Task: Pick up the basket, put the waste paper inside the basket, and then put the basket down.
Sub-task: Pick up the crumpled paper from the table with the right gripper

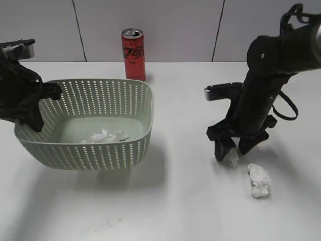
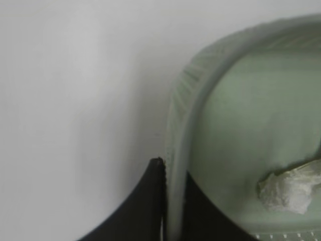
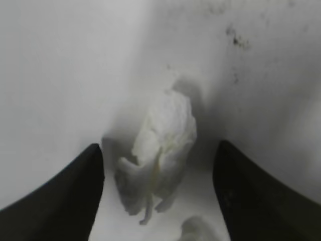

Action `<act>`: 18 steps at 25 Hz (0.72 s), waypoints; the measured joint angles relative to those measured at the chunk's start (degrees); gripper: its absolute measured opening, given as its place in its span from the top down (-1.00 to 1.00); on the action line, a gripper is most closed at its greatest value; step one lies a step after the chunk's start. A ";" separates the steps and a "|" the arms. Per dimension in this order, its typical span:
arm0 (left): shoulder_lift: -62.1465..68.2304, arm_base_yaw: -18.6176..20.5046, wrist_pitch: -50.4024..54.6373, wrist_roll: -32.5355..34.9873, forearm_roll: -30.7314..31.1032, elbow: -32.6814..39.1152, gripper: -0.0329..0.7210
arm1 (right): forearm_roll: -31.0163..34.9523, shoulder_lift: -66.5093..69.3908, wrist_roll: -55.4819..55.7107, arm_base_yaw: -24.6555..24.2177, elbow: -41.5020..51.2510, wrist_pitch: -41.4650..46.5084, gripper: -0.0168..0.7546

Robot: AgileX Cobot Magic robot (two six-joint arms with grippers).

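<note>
A pale sage-green slotted basket, white crumpled paper wads, a red can, black arms.

One pale green slotted basket. Several crumpled wads of white paper: some inside the basket, one between the right pincer's fingers, one loose on the worktop. One red drink can. Two black robot arms.
</note>
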 joint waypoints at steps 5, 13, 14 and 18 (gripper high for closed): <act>0.00 0.00 -0.13 0.00 0.00 0.00 0.91 | -1.71 1.40 1.91 0.00 -0.71 2.69 -0.11; 0.00 0.00 -0.18 0.00 0.00 0.00 0.91 | -1.50 -0.04 0.15 0.43 -0.71 3.03 0.91; 0.00 0.00 -0.18 0.00 0.00 0.00 0.91 | -0.86 -1.51 -0.80 0.92 -1.07 3.08 0.93; 0.00 0.00 -0.18 0.00 -0.05 0.00 0.91 | 4.05 -9.95 -6.17 5.05 -6.36 2.75 0.94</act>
